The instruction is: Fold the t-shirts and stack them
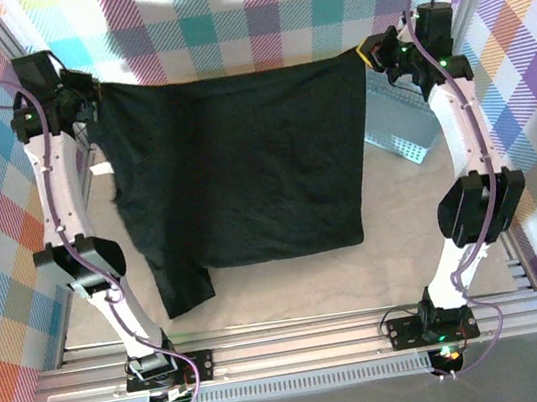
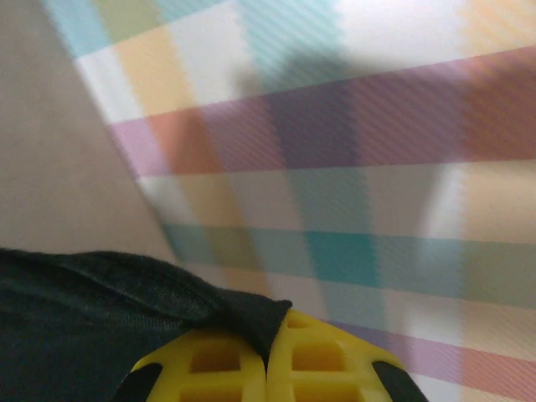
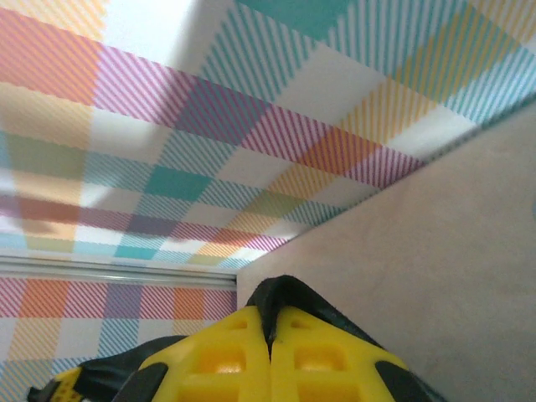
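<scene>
The black t-shirt hangs spread between both grippers, its top edge running from 10 to 2 o'clock in the overhead view. The left gripper is clamped on its 10 o'clock corner, the right gripper on its 2 o'clock corner, yellow fingers pinched together on black cloth. The light blue mesh basket sits at the shirt's 3 o'clock, just beside its right edge; its contents cannot be told

T-shirt hung stretched across centre; basket blocked far rt; table near strip lay bare.
</scene>
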Robot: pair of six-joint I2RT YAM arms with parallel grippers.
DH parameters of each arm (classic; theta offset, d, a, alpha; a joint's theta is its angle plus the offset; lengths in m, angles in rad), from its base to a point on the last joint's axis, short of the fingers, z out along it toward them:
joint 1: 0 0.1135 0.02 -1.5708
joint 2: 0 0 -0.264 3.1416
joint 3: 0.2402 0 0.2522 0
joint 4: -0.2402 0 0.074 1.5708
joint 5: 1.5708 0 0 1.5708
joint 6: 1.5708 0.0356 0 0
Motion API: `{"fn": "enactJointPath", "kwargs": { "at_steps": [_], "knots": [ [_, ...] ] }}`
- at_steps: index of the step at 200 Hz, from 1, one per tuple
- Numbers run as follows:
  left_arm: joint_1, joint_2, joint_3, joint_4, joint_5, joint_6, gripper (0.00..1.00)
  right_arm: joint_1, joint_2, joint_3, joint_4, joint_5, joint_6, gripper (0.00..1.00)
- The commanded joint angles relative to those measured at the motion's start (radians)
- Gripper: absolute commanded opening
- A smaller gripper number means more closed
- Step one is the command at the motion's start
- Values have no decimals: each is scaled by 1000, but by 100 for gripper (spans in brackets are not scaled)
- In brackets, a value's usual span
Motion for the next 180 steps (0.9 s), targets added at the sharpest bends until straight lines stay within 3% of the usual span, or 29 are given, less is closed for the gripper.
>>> {"fn": "enactJointPath", "kwargs": {
  "at_steps": [1, 46, 74, 86, 101, 123, 143, 164, 180],
  "knots": [
    [30, -89, 119, 48, 44, -17, 0, -8, -20, 140, -2, -37, 18, 0],
    [51, -162, 127, 166, 43, -25, 0, -12, 7, 293, 3, -44, 30, 0],
    [57, -253, 126, 237, 2, 6, 0, -16, -75, 246, 94, -11, 33, 0],
    [57, -289, 125, 175, -10, 11, 0, -21, -112, 220, 71, -4, 24, 0],
    [58, -347, 94, -28, -33, -7, 0, -22, -178, 143, 13, 1, -18, 0],
    [27, -574, -292, -83, -55, -24, 0, -22, -392, -173, -20, 112, -64, 0],
    [22, -781, -695, -136, -86, -42, 28, -23, -546, -458, -98, 196, -97, 0],
    [15, -891, -1034, -208, -79, 25, 44, -21, -653, -757, -152, 249, -120, 33],
    [13, -953, -1249, -217, -63, 37, 52, -21, -713, -950, -180, 324, -116, 43]
  ]
}}
